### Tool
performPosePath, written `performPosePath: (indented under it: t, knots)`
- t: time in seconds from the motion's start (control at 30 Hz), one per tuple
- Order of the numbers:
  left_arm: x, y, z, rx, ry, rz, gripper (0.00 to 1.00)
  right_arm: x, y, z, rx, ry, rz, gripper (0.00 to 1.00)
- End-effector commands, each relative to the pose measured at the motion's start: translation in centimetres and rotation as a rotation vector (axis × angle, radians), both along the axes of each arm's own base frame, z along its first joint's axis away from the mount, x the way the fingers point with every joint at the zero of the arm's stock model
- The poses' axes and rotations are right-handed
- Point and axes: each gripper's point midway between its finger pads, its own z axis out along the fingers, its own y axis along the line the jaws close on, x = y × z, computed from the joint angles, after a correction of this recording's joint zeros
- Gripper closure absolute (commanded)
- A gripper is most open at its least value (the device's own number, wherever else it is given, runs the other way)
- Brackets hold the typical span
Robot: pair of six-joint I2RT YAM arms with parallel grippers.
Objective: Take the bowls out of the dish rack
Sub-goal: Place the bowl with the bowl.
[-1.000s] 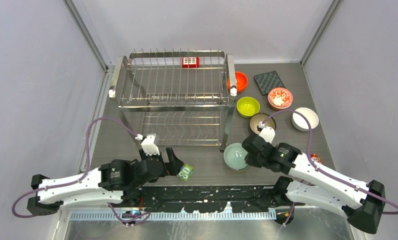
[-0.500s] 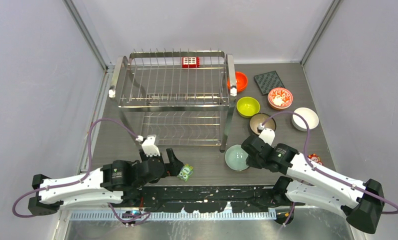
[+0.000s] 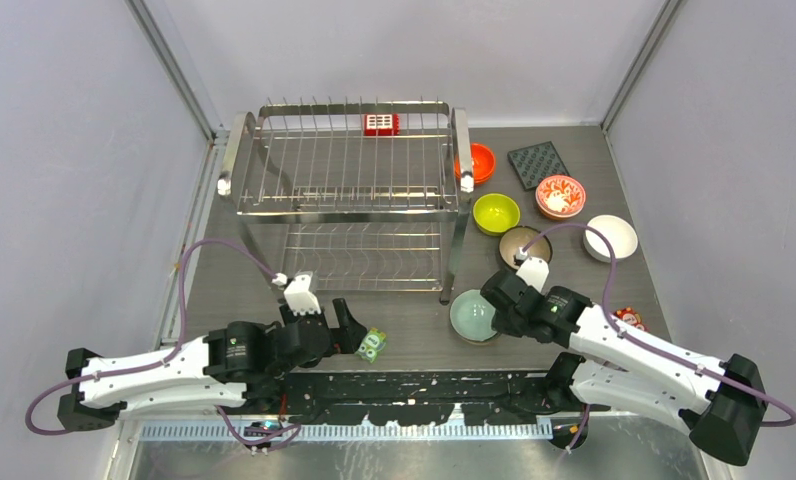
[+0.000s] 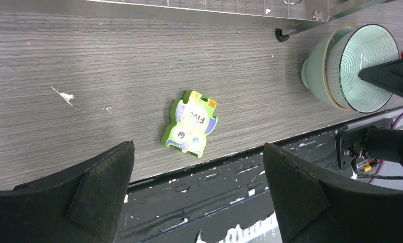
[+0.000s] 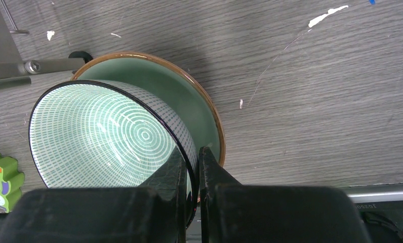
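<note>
My right gripper (image 5: 192, 157) is shut on the rim of a pale green bowl with a fine ring pattern (image 5: 113, 136). It holds that bowl tilted inside a second pale green bowl with a brown rim (image 5: 202, 98). The second bowl sits on the table by the rack's front right leg (image 3: 471, 316). The steel wire dish rack (image 3: 349, 190) shows no bowls on its tiers. My left gripper (image 4: 197, 152) is open and empty, low over the table's near edge (image 3: 346, 325).
Right of the rack stand an orange bowl (image 3: 479, 162), a yellow-green bowl (image 3: 496, 213), a dark brownish bowl (image 3: 522, 243), a red-flowered bowl (image 3: 560, 196), a white bowl (image 3: 611, 238) and a dark square mat (image 3: 538, 164). A green toy tile (image 4: 190, 124) lies under my left gripper.
My right gripper has shifted very slightly left with the patterned bowl. The left arm has barely moved.
</note>
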Motion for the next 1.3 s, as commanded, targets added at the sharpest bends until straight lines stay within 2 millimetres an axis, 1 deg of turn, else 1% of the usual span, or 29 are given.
performPosePath:
  t: [0.0, 0.1, 0.33, 0.57, 0.87, 1.03, 1.2, 1.27]
  knots:
    - [0.4, -0.4, 0.6, -0.039, -0.015, 0.022, 0.0, 1.1, 0.9, 0.8, 0.044, -0.044, -0.024, 0.91]
    - [0.4, -0.4, 0.5, -0.039, -0.011, 0.023, 0.0, 1.1, 0.8, 0.9, 0.044, -0.044, -0.024, 0.88]
    - [0.3, -0.4, 0.3, -0.036, -0.007, 0.021, 0.0, 1.1, 0.7, 1.8, 0.05, -0.054, -0.022, 0.74]
    - [0.2, -0.5, 0.1, -0.035, -0.003, 0.017, 0.0, 0.8, 0.4, 2.2, 0.048, -0.053, -0.023, 0.66]
    - [0.2, -0.4, -0.1, -0.032, -0.001, 0.018, 0.0, 0.6, 0.0, 3.7, 0.051, -0.066, -0.019, 0.54]
    - [0.2, -0.4, -0.2, -0.031, 0.001, 0.017, 0.0, 0.5, -0.3, 4.1, 0.042, -0.067, -0.018, 0.54]
    - [0.2, -0.4, -0.2, -0.031, 0.001, 0.015, 0.0, 0.3, -0.4, 3.6, 0.032, -0.052, -0.02, 0.6]
    - [0.1, -0.4, -0.2, -0.031, 0.002, 0.016, 0.0, 0.3, -0.5, 3.4, 0.03, -0.049, -0.024, 0.64]
